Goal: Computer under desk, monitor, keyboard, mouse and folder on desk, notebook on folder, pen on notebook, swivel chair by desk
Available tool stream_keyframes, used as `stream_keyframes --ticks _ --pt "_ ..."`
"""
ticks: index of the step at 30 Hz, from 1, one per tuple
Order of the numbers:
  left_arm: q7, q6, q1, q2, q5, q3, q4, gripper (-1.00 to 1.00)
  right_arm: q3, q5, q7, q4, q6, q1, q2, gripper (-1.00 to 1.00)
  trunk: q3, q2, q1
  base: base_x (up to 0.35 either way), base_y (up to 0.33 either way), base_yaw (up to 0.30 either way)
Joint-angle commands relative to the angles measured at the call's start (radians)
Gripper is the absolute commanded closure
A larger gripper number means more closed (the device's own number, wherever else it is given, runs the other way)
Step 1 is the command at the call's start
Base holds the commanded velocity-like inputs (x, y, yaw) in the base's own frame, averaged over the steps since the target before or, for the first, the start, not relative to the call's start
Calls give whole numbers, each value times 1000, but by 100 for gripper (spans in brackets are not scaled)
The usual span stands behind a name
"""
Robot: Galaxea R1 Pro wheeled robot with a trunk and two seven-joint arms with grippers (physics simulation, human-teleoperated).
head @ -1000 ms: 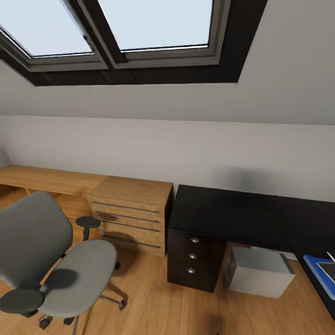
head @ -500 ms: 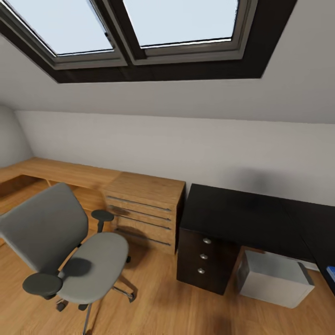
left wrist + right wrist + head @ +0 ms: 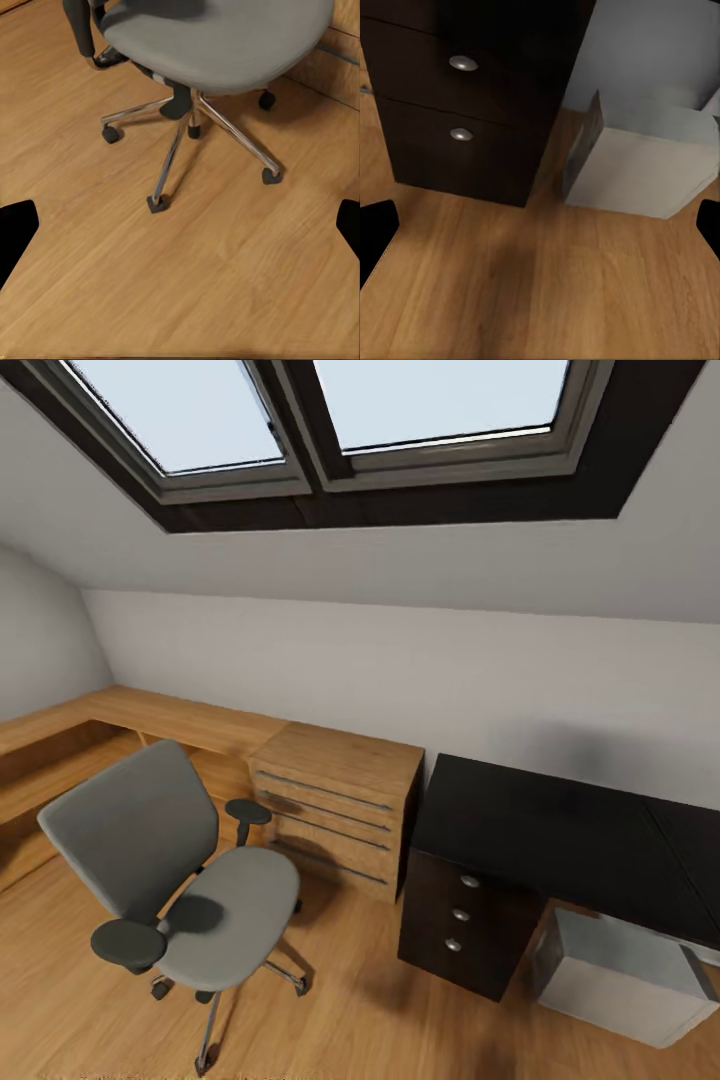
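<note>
Swinging left, my head camera has slid the whole room rightward across the frame; the blue folder that sat at the far right edge a second ago is out of sight now. None of the furniture itself has budged.

Swivel chair point(image 3: 185, 895) stands on the wood floor point(image 3: 330, 1020), well apart from the desk point(image 3: 560, 840), its seat bare. Computer point(image 3: 625, 980) sits tucked under the black surface, beside the drawer unit point(image 3: 460, 920).

That chair looks heavy but free-rolling on its casters, so I judge a push beats a lift. The chrome base point(image 3: 187, 135) looks slick and would spin; the stiff backrest edge or an armrest point(image 3: 128, 943) seems the better hold.

Left gripper point(image 3: 180, 225): fingertips at the frame edges, spread wide, empty. Right gripper point(image 3: 540, 225): same, wide apart, holding nothing.
</note>
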Motion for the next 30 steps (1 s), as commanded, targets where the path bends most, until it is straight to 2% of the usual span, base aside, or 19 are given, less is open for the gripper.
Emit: stream_keyframes --ticks 1,20,28,30 --pt "10 -2 1 -1 -1 -9 1 -100 9 2 -5 2 -2 -1 1 -100 -3 -2 1 0 0 215" --pt "10 -2 3 -1 -1 -7 1 -100 10 3 9 -2 27 -1 2 -100 -17 -2 1 0 0 232" --pt "10 -2 3 -2 -1 -9 1 -100 8 3 133 -8 123 -1 1 -100 -21 -2 1 0 0 243" --pt "10 -2 3 -3 -1 -10 1 -100 7 3 140 -9 129 -1 1 -100 -22 -2 1 0 0 252"
